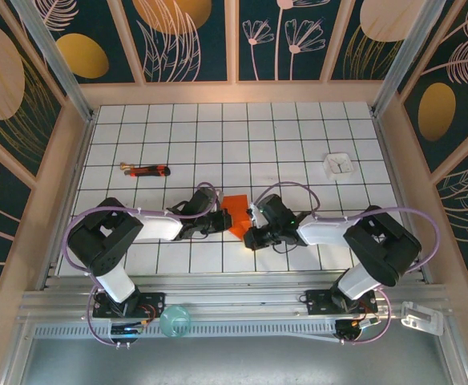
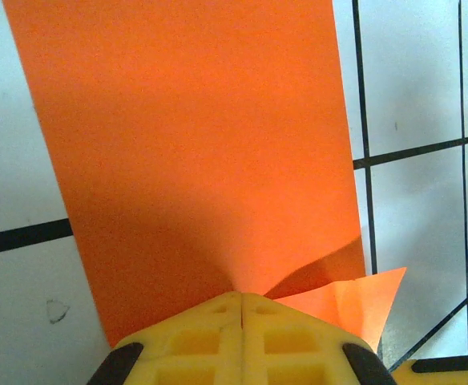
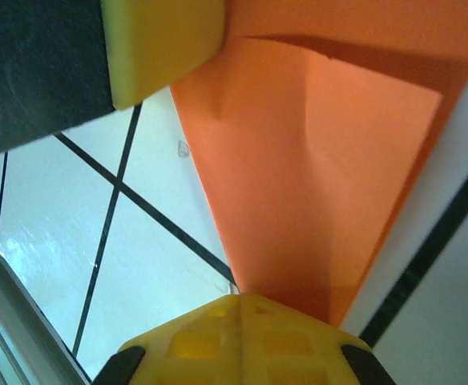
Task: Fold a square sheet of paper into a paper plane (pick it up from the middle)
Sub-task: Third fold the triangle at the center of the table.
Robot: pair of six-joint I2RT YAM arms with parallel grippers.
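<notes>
The square sheet of paper (image 1: pixel 236 215), bright orange-red, lies folded over between the two arms near the table's front. In the left wrist view the sheet of paper (image 2: pixel 202 144) stretches away from my left gripper (image 2: pixel 240 297), which is shut and pinches a puckered edge, with a loose flap (image 2: pixel 354 301) beside it. My right gripper (image 3: pixel 238 298) is shut on the narrow end of the sheet of paper (image 3: pixel 322 176), and the left arm's yellow finger (image 3: pixel 162 48) shows at the far end. From above, the left gripper (image 1: pixel 221 219) and right gripper (image 1: pixel 254 226) flank the paper. A paper plane is out of view.
A thin red-and-black stick-like tool (image 1: pixel 146 170) lies at the left middle of the tiled table (image 1: pixel 242 136). A small white square object (image 1: pixel 337 164) sits at the right. A teal round thing (image 1: pixel 174 321) rests on the front rail. Wooden frame walls close in on three sides.
</notes>
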